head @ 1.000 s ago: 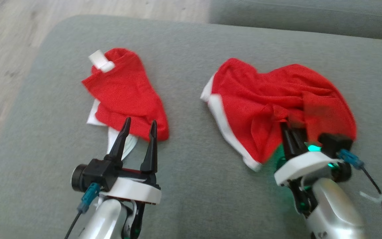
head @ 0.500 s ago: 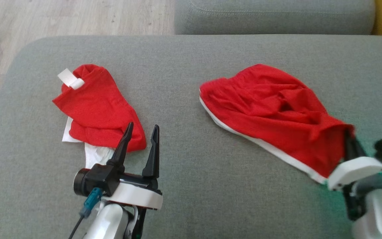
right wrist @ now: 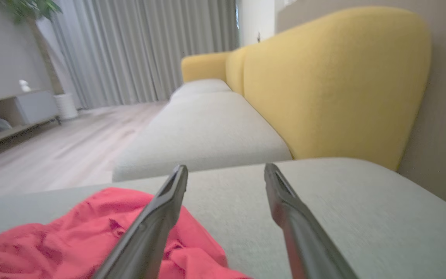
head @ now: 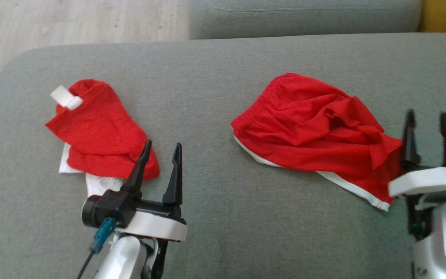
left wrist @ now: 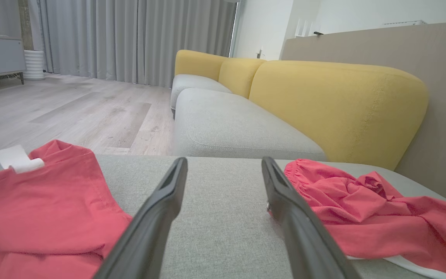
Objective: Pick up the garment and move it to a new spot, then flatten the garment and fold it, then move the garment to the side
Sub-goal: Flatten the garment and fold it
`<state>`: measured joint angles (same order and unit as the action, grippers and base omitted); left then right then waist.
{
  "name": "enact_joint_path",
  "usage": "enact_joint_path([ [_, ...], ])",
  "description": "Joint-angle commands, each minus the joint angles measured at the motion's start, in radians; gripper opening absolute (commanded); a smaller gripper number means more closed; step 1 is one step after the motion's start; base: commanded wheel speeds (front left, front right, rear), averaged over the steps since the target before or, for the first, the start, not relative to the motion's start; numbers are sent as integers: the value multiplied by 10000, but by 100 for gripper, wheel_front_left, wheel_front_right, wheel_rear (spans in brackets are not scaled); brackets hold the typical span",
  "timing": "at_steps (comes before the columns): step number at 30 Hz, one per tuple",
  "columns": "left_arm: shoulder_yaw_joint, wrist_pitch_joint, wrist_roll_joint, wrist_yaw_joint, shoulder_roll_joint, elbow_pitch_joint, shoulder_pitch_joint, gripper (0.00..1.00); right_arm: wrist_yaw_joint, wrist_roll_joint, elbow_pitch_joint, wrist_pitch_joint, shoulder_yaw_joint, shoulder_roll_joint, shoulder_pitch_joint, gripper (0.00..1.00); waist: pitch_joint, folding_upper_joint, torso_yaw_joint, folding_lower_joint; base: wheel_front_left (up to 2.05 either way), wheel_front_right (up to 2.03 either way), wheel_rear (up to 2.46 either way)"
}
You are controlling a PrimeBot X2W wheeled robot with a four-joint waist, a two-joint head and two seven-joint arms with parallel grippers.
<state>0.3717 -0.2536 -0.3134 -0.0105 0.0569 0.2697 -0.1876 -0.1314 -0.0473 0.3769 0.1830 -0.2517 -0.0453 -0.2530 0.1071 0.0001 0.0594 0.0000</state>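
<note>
Red shorts (head: pixel 316 131) lie crumpled on the grey seat cushion (head: pixel 215 77), right of centre in head view. White trim runs along their near edge, and the waistband end points toward the cushion's middle.

Right gripper (head: pixel 426 116) sits at the shorts' right end with fingers spread wide and nothing between them. The red fabric reaches that gripper's left finger at its base; can't tell if it touches. In right wrist view the shorts (right wrist: pixel 72 236) lie left of and under the left finger, and only bare cushion shows between the tips of the right gripper (right wrist: pixel 226 168).

Left gripper (head: pixel 163 144) is also spread and empty, its tips at the near edge of a second red garment (head: pixel 99 131). That garment is folded, with a white tab (head: pixel 66 97) at its far end, and lies on the cushion's left side, well apart from the shorts.

In left wrist view, bare cushion shows between the left gripper's (left wrist: pixel 225 161) fingers. The folded garment (left wrist: pixel 37 201) is to their left, and the shorts (left wrist: pixel 362 201) are to the right, partly behind the right finger.

Yellow backrest (left wrist: pixel 335 104) behind, wood floor (head: pixel 52 19) beyond the cushion.
</note>
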Motion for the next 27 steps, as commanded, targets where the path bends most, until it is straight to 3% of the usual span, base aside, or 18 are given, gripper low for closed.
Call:
enact_joint_path([
  [1,-446,-82,108,-61,-13,-397,-337,100,7,-253,-657,322,717,-51,9,100,-6,-1,-195,0,0,0,0],
  [7,-622,-82,168,-111,-29,-524,-202,100,7,-1057,-1683,729,2046,-50,1320,100,-120,-1,-569,0,0,0,0],
  [17,-716,-82,165,-202,-53,-581,-153,100,7,-1423,-1935,784,2298,-50,2360,100,-2,-1,-878,0,0,0,0],
  [27,-574,-82,324,-347,-61,-378,-299,100,7,-2354,340,351,2554,-49,2249,100,253,-1,-753,0,0,0,0],
])
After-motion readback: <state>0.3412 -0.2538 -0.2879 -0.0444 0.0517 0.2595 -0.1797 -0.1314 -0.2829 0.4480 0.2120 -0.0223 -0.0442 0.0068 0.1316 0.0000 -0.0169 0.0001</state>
